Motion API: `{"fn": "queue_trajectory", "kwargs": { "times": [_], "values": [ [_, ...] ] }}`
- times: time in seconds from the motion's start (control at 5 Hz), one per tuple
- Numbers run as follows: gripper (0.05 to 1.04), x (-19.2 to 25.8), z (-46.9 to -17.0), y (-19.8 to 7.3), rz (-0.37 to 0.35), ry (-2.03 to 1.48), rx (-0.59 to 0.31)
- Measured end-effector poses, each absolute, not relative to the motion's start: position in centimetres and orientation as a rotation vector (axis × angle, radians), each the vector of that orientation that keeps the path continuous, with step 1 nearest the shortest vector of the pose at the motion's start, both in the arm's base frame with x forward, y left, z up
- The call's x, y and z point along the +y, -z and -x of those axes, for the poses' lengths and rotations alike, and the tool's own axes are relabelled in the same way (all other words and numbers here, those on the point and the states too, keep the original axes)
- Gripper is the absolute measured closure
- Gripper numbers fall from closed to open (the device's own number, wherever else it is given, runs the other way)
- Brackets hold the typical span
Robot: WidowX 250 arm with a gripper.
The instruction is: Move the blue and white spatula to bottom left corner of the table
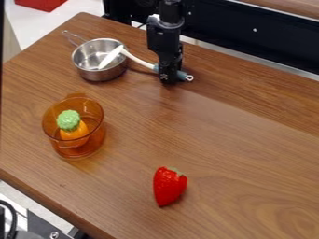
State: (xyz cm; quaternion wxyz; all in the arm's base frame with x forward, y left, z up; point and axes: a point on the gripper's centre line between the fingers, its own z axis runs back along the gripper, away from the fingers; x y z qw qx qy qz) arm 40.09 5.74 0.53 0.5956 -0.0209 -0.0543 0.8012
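Hand (168, 79) straight down, at spatula (138, 59)

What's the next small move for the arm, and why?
Probably a short lift straight up, once the grip is confirmed: the gripper is at the blue handle of the spatula, whose white blade lies over the metal pan. Going sideways first might drag the pan.

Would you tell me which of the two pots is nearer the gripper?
The metal pot, under the spatula's white head; the other, an orange see-through pot, is farther away.
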Motion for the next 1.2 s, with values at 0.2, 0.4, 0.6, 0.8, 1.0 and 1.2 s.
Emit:
{"fn": "queue_trajectory", "kwargs": {
  "times": [0.2,0.4,0.6,0.8,1.0,1.2],
  "values": [
    [0.827,6.1,-39.7,-1.0,0.041,-1.844,-0.067],
    [0.852,6.3,-39.7,-1.0,0.031,-1.833,-0.079],
    [0.852,6.7,-39.7,-1.0,0.023,-1.843,-0.098],
    [0.853,6.9,-39.5,-1.9,-0.007,-1.848,-0.154],
    [0.853,7.6,-39.5,-4.6,0.0,-1.825,-0.234],
    [0.853,7.1,-39.1,-5.5,-0.012,-1.762,-0.182]
  ]
}}
